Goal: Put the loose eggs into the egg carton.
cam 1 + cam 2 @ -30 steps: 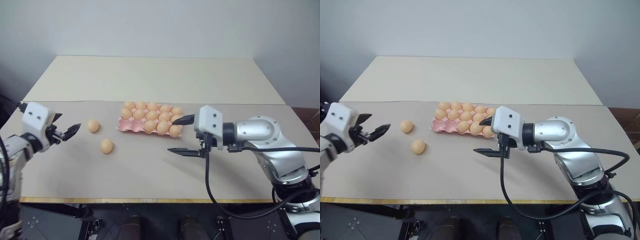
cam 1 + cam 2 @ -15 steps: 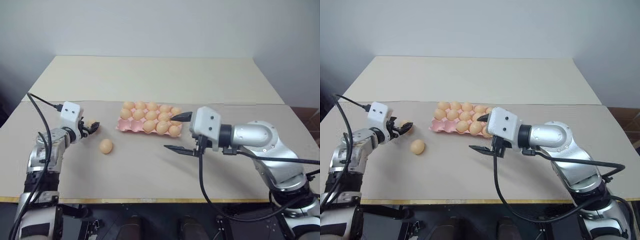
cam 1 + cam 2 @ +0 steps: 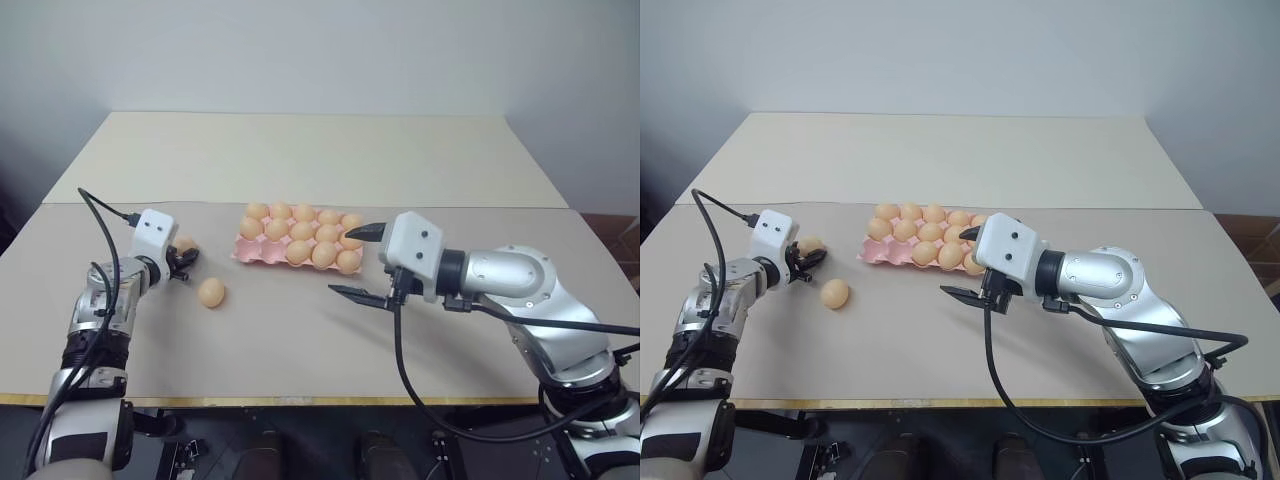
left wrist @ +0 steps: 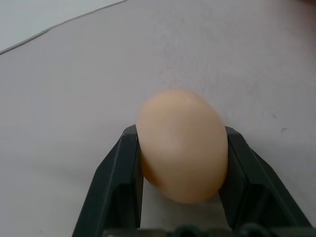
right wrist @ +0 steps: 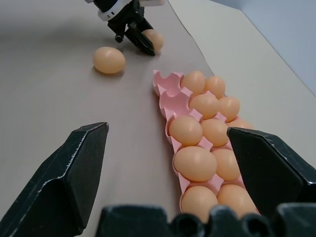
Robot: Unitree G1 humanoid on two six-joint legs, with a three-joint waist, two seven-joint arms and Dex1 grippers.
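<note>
The pink egg carton (image 3: 242, 252) lies mid-table with eggs in most of its cups; two cups at its left end (image 5: 174, 102) are bare. One loose egg (image 4: 181, 143) rests on the table left of the carton, and my left gripper (image 3: 181, 261) is shut on it, a black finger (image 4: 123, 173) pressed against each side. A second loose egg (image 3: 211, 292) lies free a little nearer to me. My right gripper (image 3: 345, 262) hovers open just right of the carton's near corner, holding nothing.
The table is a beige board (image 3: 300, 340) with a second board (image 3: 300, 150) behind it, meeting at a seam past the carton. A black cable (image 3: 100, 215) loops from my left wrist. The near table edge (image 3: 300, 400) runs along the front.
My left arm came forward and down to the egg left of the carton, and its fingers closed on it. The right gripper stayed open in about the same place.
</note>
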